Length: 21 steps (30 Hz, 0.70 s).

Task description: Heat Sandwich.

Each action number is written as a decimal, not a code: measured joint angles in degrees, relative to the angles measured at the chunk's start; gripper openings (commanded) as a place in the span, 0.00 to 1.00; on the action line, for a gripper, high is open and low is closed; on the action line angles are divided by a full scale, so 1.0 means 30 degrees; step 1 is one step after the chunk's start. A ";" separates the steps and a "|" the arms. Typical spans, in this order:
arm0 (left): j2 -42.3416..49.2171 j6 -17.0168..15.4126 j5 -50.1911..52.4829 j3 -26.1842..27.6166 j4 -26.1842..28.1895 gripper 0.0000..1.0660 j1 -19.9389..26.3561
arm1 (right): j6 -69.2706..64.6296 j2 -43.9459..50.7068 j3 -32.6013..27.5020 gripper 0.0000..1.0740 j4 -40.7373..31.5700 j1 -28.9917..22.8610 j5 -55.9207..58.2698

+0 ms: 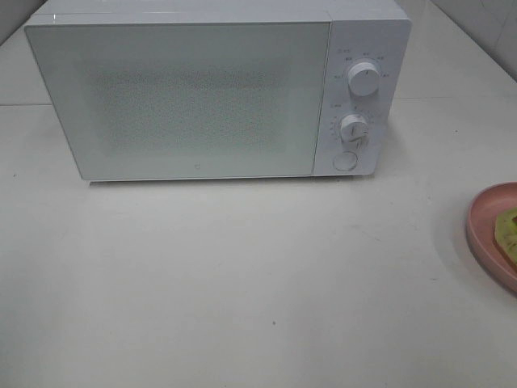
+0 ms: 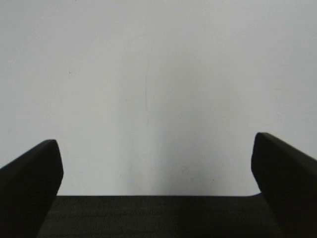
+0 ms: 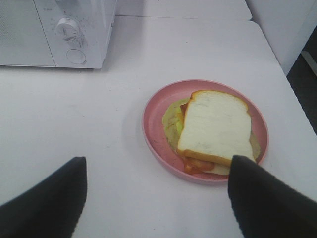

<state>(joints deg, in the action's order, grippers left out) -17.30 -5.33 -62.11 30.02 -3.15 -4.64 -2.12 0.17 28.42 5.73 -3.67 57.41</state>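
From above: microwave (image 1: 218,93) door shut, nothing started; the plate (image 1: 483,234) sits at the table's right edge. Left wrist: left gripper (image 2: 157,148) gapes wide over bare table, empty. Right wrist: right gripper (image 3: 157,186) spread wide, holding nothing, just short of the sandwich (image 3: 214,130) on its plate. Door, loading, dial, all to come.
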 measured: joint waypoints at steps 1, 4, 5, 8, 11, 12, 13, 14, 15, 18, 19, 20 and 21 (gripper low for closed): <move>0.0554 0.0000 0.0000 0.0000 0.0000 0.93 0.0000 | 0.0000 0.0000 0.0000 0.70 0.0000 0.0000 0.0000; 0.2082 0.0000 0.0000 0.0000 0.0000 0.93 0.0000 | 0.0000 0.0000 0.0000 0.70 0.0000 0.0000 0.0000; 0.2617 0.0000 0.0000 0.0000 0.0000 0.93 0.0000 | 0.0000 0.0000 0.0000 0.70 0.0000 0.0000 0.0000; 0.4354 0.0000 -0.0019 0.0000 0.0000 0.93 0.0000 | 0.0000 0.0000 0.0000 0.70 0.0000 0.0000 0.0000; 0.5023 0.0000 -0.0019 0.0000 0.0000 0.93 0.0000 | 0.0000 0.0000 0.0000 0.70 0.0000 0.0000 0.0000; 0.5386 0.0000 -0.0019 -0.0019 0.0000 0.93 0.0000 | 0.0000 0.0000 0.0000 0.70 0.0000 0.0000 0.0000; 0.5768 0.0000 -0.0019 -0.0038 0.0000 0.93 0.0000 | 0.0000 0.0000 0.0000 0.70 0.0000 0.0000 0.0000; 0.5768 0.0000 -0.0019 -0.0038 0.0000 0.93 0.0000 | 0.0000 0.0000 0.0000 0.70 0.0000 0.0000 0.0000; 0.5825 0.0000 -0.0019 -0.0057 0.0000 0.92 0.0000 | 0.0000 0.0000 0.0000 0.70 0.0000 0.0000 0.0000; 0.5844 0.0000 -0.0019 -0.0095 0.0000 0.92 0.0000 | 0.0000 0.0000 0.0000 0.70 0.0000 0.0000 0.0000; 0.5844 0.0000 -0.0019 -0.0095 0.0000 0.92 0.0000 | 0.0000 0.0000 0.0000 0.70 0.0000 0.0000 0.0000; 0.5844 0.0000 -0.0019 -0.0095 0.0000 0.92 0.0000 | 0.0000 0.0000 0.0000 0.70 0.0000 0.0000 0.0000; 0.5844 0.0000 -0.0019 -0.0095 0.0000 0.92 0.0000 | 0.0000 0.0000 0.0000 0.70 0.0000 0.0000 0.0000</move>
<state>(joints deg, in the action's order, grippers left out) 0.23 -5.33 -62.17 29.74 -3.15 -4.64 -2.12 0.17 28.42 5.73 -3.67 57.41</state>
